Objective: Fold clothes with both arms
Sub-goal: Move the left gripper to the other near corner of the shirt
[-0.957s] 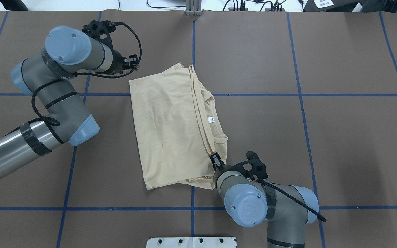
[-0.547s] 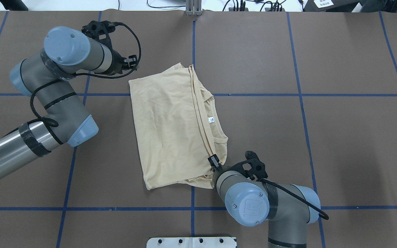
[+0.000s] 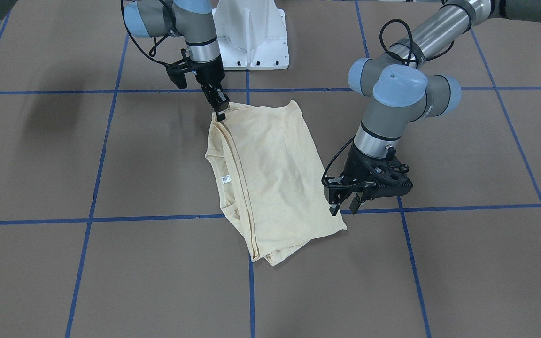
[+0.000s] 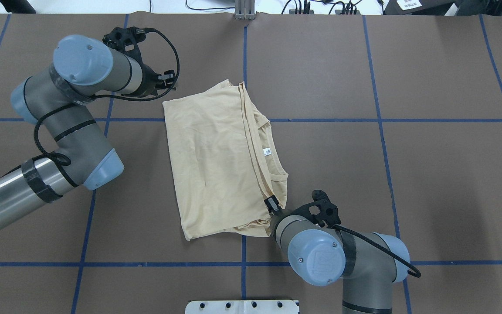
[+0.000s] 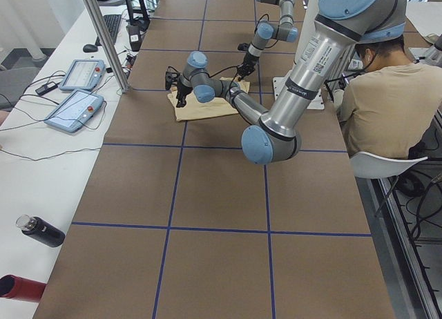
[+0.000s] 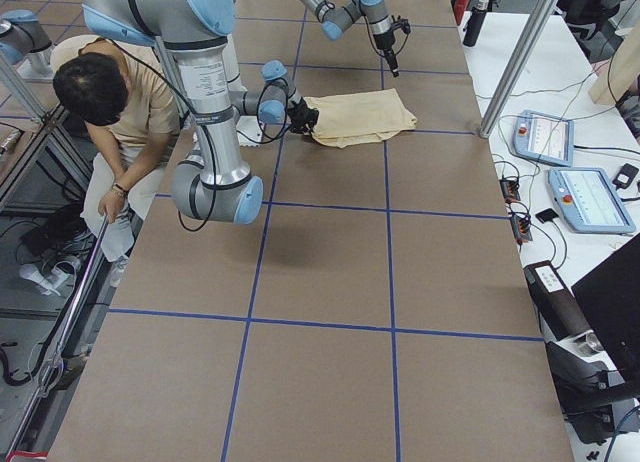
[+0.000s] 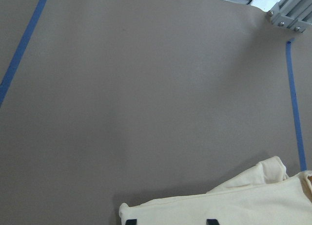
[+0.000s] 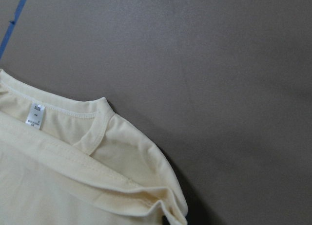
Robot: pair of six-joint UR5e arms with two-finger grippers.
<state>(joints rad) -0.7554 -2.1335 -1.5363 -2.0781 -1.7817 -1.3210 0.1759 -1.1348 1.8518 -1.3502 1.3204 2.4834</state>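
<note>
Folding seems midway: right gripper (image 3: 220, 112) jaws pinch the shirt (image 3: 270, 173) corner; left gripper (image 3: 344, 206) jaws, apart and empty, should grip next.

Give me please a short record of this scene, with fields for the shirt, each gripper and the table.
garment: pale yellow T-shirt, folded over, lying flat
surface: brown table with blue tape lines
label: white neck label, facing up
print: none visible
right gripper: shut on the T-shirt's edge nearest the robot, by the collar
left gripper: open, at the T-shirt's far corner, holding nothing
</note>
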